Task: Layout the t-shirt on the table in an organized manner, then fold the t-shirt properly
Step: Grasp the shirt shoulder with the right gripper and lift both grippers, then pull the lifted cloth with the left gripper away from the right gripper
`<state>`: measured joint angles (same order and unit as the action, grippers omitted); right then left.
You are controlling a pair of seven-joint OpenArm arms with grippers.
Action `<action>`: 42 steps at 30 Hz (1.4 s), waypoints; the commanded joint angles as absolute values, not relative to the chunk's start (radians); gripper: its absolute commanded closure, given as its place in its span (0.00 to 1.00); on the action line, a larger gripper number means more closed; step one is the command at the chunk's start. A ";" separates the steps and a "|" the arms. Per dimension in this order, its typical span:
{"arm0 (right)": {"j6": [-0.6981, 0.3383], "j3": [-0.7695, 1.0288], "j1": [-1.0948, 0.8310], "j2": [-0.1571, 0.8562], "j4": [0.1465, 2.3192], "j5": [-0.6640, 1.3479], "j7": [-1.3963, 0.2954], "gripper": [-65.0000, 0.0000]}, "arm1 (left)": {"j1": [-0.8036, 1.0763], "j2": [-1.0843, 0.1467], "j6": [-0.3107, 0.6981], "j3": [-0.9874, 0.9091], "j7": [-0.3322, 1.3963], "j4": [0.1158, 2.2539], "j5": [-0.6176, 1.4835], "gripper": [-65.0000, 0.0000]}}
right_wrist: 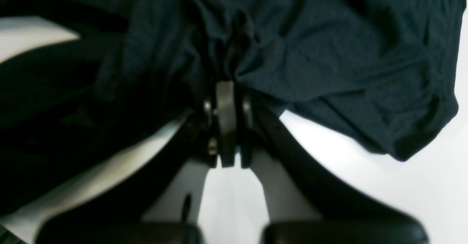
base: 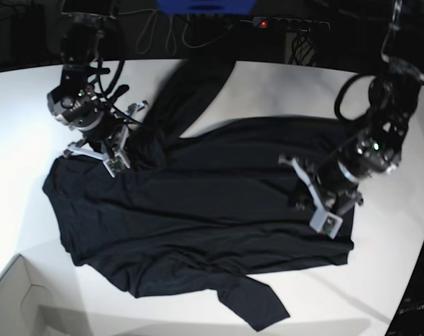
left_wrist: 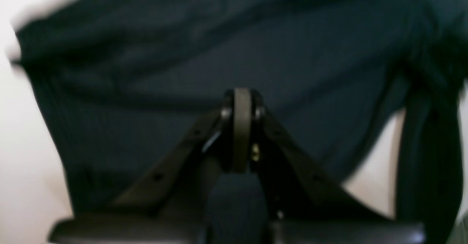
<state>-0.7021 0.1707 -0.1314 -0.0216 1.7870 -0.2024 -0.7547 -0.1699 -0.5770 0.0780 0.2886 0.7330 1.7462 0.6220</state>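
Of my two pincers, only the right gripper (base: 131, 147) is clamped on the t-shirt (base: 212, 210) sprawled wrinkled across the table (base: 23, 126), and pulling unevenly could, I judge, bunch it or slip thin fabric free.

The left arm reaches in from the far right of the base view, elbow bent, its wrist angled down. The left gripper (left_wrist: 241, 94) has its jaws pressed together; no cloth lies between them. The right arm comes in from the far left, wrist tipped low. The right gripper (right_wrist: 226, 86) has its jaws clamped on a bunched fold of the t-shirt (right_wrist: 329, 53).
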 commanded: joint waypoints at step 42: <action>-0.698 0.001 0.191 -0.021 1.758 -0.286 -0.739 1.00 | -0.105 -0.133 0.070 0.713 0.995 1.508 0.616 0.50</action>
<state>-0.7025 0.0013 0.1703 -0.0189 1.7405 -0.2928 -0.7635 -0.0956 -0.1371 0.0738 0.7158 0.9836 1.4982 0.6117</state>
